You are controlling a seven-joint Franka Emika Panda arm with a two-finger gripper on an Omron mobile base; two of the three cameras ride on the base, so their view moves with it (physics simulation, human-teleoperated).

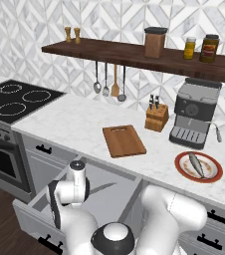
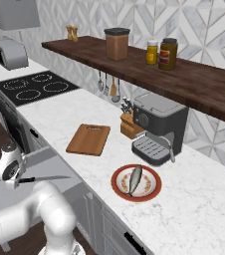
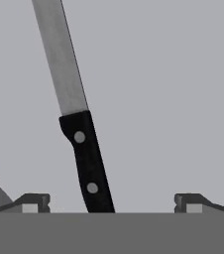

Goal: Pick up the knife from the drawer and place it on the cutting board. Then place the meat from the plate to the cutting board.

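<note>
Left base view: the drawer (image 1: 117, 191) stands pulled out below the white marble counter (image 1: 74, 124). The arm reaches down into it; the gripper's fingers are hidden behind the wrist. The tip of the knife (image 1: 103, 188) blade shows on the drawer floor just right of the wrist. The cutting board (image 1: 124, 141) lies bare on the counter, slot end toward the wall. The plate (image 1: 198, 166) sits well right of the board, in front of the coffee machine (image 1: 195, 119), with the meat (image 1: 196, 165) lying on it. A knife block (image 1: 157, 117) stands between board and machine.

Right base view: the wrist hangs over the open drawer (image 2: 50, 167) at far left. The knife (image 2: 45, 179) lies flat on the drawer floor, blade pointing right. The cutting board (image 2: 88, 139) is bare; the meat (image 2: 134, 180) lies on the plate (image 2: 136, 183) near the counter's front edge.

Hand view: the gripper (image 3: 112, 202) jaws are spread wide, holding nothing. The knife (image 3: 79, 134) lies on the flat grey floor, its black handle between the fingertips (image 3: 32, 202), nearer the left one, not touching either.
</note>
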